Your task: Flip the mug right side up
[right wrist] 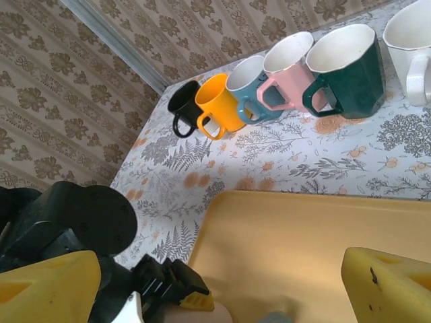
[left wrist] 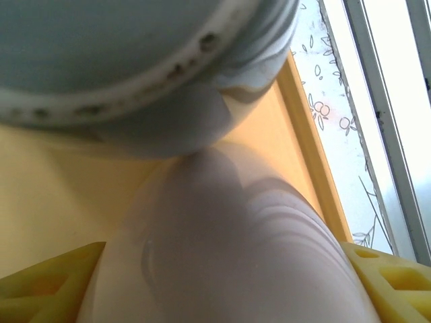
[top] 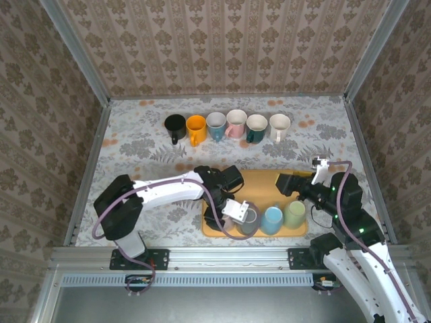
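- Now the pink mug [top: 248, 222] sits on the yellow tray [top: 259, 182], at the tray's near left corner.
- Up close, in the left wrist view, the pink mug [left wrist: 229, 249] fills the space between two yellow fingers [left wrist: 40, 289].
- I cannot tell if those fingers squeeze the mug or just sit beside it.
- From above, the left end effector [top: 237, 212] is right at the pink mug, on its left side.
- A light blue mug [top: 272, 219] stands just beside a grey one, with its bottom up.
- A light green mug [top: 294, 213] stands next to the blue one, bottom up too.
- The right end effector [top: 286, 183] hangs over the far right part of the tray. Its yellow fingers [right wrist: 387, 286] are spread wide and hold nothing.
- Six more mugs stand in a row at the back of the tabletop [top: 141, 151], mouths up.
- From left to right they are a black mug [top: 175, 125], an orange mug [top: 196, 128], a blue mug [top: 216, 125], a pink mug [top: 236, 123], a dark green mug [top: 256, 126] and a white mug [top: 279, 126].
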